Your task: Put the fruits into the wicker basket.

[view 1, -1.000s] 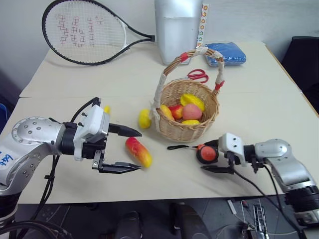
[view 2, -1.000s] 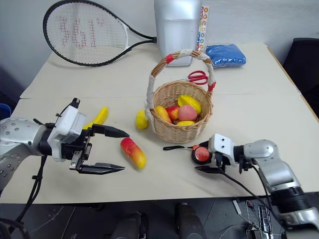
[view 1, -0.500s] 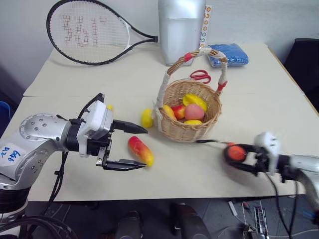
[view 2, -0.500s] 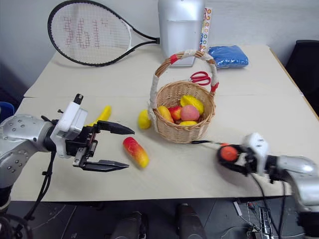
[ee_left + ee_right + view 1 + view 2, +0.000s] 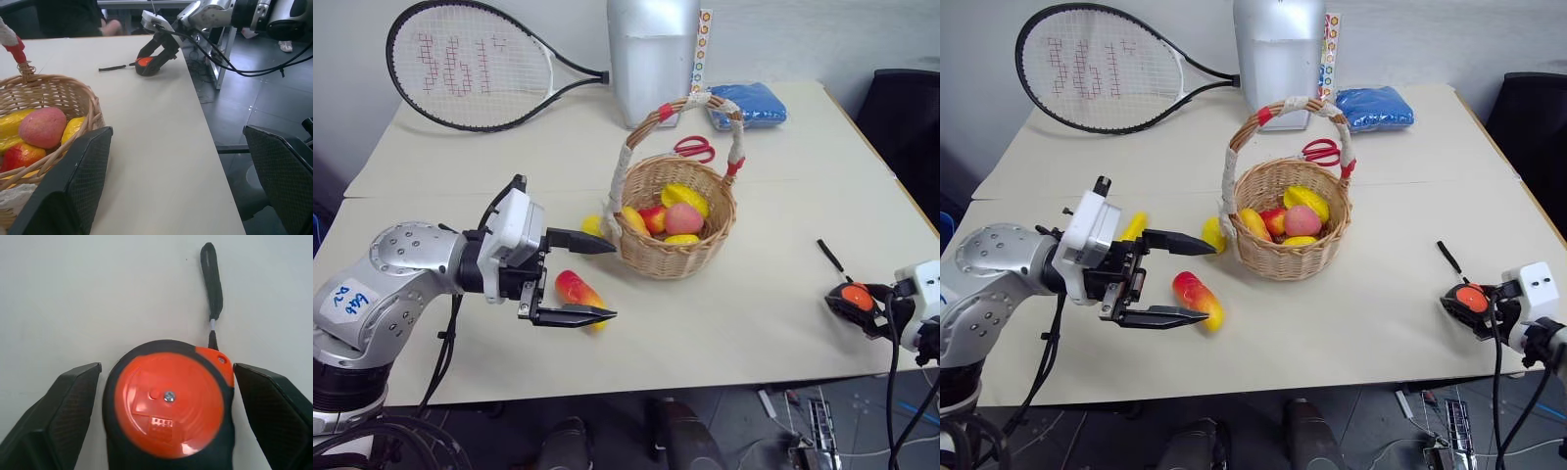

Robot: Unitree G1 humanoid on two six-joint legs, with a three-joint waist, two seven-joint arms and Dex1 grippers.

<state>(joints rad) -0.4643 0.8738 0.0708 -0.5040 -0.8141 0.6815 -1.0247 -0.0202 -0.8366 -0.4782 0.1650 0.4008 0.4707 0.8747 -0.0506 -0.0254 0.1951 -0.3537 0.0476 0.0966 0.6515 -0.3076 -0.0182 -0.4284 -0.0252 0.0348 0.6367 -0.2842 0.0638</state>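
Two head-camera views show a cream table point(image 5: 1371, 323) with the wicker basket point(image 5: 1281, 240) near its middle, already holding several fruits: yellow, red and pink pieces point(image 5: 1295, 217). Outside it lie a lemon point(image 5: 1211, 233) touching the basket's left wall, a banana point(image 5: 1133, 227) partly hidden behind the left arm, and a red-and-yellow mango point(image 5: 1197, 300). The left gripper point(image 5: 1193, 280) hovers spread wide, empty, its lower finger in front of the mango. At the right table edge the right gripper point(image 5: 1467, 311) sits around a red-and-black tape measure point(image 5: 1469, 299), its black strap point(image 5: 1448, 260) sticking out behind it. A racket point(image 5: 1107, 67), scissors point(image 5: 1320, 150) and a blue cloth point(image 5: 1377, 106) lie farther back.

From the left wrist, the released fingers point(image 5: 68, 191) frame bare table and its edge, with the basket's rim and fruits off to the left and the right gripper and tape measure far across the table.

From the right wrist, the fingers point(image 5: 58, 416) flank the tape measure and touch its sides, so the gripper is holding it.
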